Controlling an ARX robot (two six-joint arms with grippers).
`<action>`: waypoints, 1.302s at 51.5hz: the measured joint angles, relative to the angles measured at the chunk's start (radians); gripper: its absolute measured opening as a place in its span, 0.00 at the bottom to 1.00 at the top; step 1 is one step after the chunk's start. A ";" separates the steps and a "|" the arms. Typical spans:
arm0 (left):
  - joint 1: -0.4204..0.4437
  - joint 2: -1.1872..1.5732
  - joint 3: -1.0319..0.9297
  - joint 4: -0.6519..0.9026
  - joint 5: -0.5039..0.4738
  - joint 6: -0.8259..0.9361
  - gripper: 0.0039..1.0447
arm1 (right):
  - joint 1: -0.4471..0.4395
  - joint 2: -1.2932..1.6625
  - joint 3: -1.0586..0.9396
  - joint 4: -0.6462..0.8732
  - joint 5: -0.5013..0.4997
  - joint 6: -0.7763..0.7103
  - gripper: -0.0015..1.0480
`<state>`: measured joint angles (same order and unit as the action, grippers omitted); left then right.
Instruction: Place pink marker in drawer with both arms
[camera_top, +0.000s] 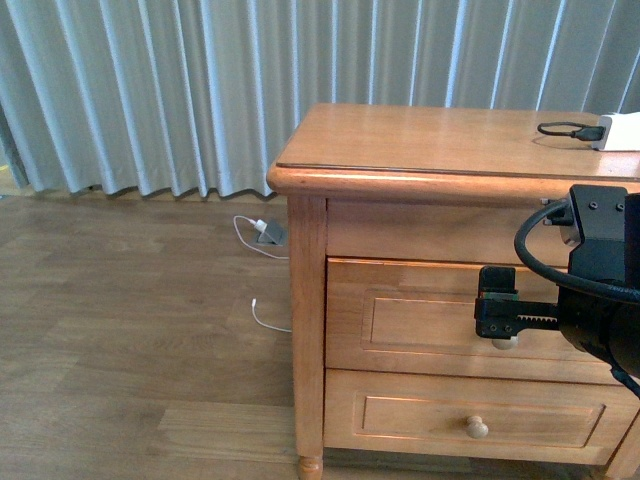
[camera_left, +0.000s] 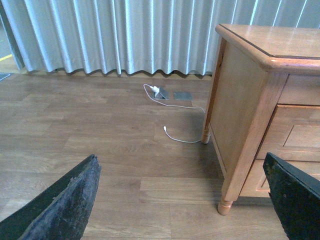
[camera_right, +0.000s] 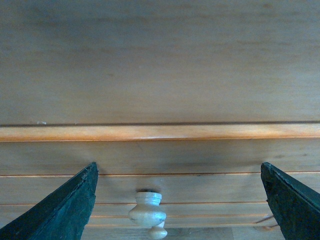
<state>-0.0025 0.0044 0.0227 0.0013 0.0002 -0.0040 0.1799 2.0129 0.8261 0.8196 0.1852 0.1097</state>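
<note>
Right pincer (camera_right: 177, 200) gapes wide before the honey-coloured wooden drawer (camera_top: 440, 320) and its round pale knob (camera_right: 147, 214); left pincer (camera_left: 182, 200) gapes too; two drawers visible.

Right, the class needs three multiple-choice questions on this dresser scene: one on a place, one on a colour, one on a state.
1. Where is the right claw?
A over the dresser top
B before the upper drawer
C down at floor level

2. What colour is the floor cable?
A black
B pink
C white

3. How do the two drawers stand?
A both shut
B upper open
C lower open

Answers:
1. B: the front view shows it at that panel.
2. C: it is white against brown boards.
3. A: the upper drawer and lower drawer sit flush.
</note>
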 joint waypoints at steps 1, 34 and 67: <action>0.000 0.000 0.000 0.000 0.000 0.000 0.94 | 0.000 0.004 0.000 0.006 0.000 0.000 0.92; 0.000 0.000 0.000 0.000 0.000 0.000 0.94 | -0.024 -0.054 -0.035 -0.041 -0.097 -0.055 0.92; 0.000 0.000 0.000 0.000 0.000 0.000 0.94 | 0.008 -1.197 -0.474 -0.653 -0.088 -0.025 0.92</action>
<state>-0.0025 0.0044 0.0227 0.0013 0.0002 -0.0044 0.1875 0.8162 0.3523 0.1669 0.0975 0.0845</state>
